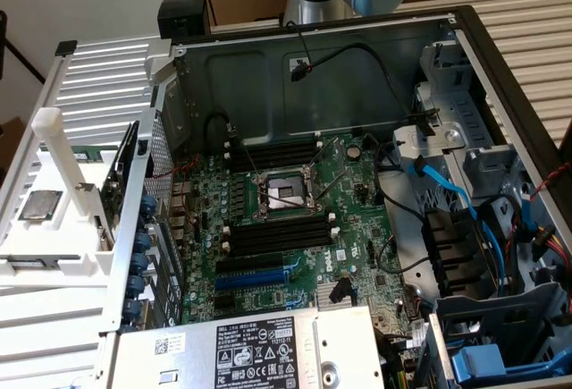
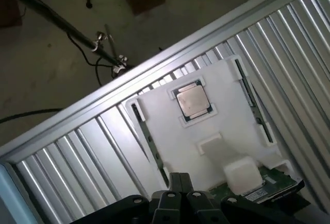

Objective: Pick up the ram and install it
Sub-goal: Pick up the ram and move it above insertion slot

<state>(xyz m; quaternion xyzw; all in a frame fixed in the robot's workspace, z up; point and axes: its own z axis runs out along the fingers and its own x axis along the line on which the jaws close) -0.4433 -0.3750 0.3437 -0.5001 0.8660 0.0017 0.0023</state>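
Status at that frame: gripper (image 2: 179, 183) hung over the white holder (image 2: 170, 141), fingers pressed together with nothing between them. Ram (image 2: 252, 98) was not picked up. It sat edge-on in a groove along one long side of the holder, apart from the fingers. A similar dark strip lay in the opposite groove; couldn't tell if that was a second stick. CPU (image 2: 193, 102) sat in its pocket between the two grooves.

Step in hand looked like the approach to the pick. My read on doing it well:
- Jaws had to spread before descent and line up parallel to the stick.
- Pads needed to land on the flat faces near mid-length, not at one end.
- Pull needed to go straight out of the groove, since any tilt would likely bind a board that thin.
- CPU needed a wide berth.

Materials:
- Ram was a thin rigid board, narrow edge up, little to grab.
- Holder was matte white plastic, blocky, with crisp pockets.
- CPU lid was dull square metal.
- Table (image 2: 77, 157) was ribbed grey metal slats.

Inside the case (image 1: 268, 67) the motherboard (image 1: 357, 228) lay flat. Its long black slots (image 1: 273, 232) with white end clips looked empty.
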